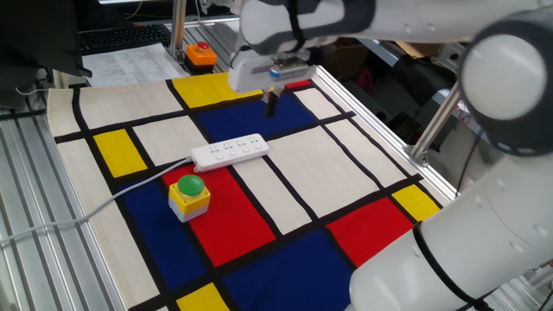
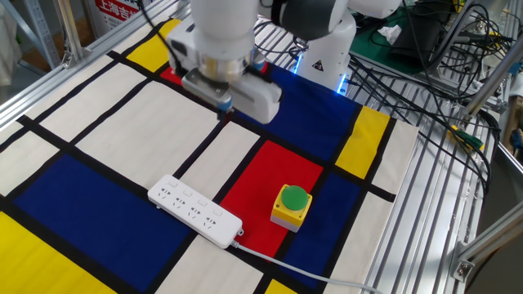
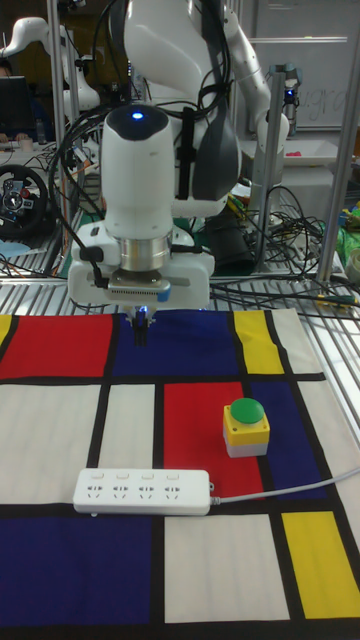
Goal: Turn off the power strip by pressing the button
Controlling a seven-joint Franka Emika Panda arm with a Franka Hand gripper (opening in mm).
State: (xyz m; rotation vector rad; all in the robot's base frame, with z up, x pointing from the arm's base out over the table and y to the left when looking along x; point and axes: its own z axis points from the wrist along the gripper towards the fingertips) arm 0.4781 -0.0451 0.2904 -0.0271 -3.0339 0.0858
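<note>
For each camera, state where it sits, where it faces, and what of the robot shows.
One fixed view: high beside the robot's body; power strip mid-table, forearm and end effector beyond.
The other fixed view: high at the opposite side, facing the base; wrist shows.
Tall fixed view: low across the table, facing the robot's front; part of the arm shows.
All share the strip and green-domed box.

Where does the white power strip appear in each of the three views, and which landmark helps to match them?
One fixed view: power strip left of centre.
The other fixed view: power strip lower left.
Tall fixed view: power strip lower left of centre.
Shared landmark: the green dome button on a yellow box beside its cable end.
</note>
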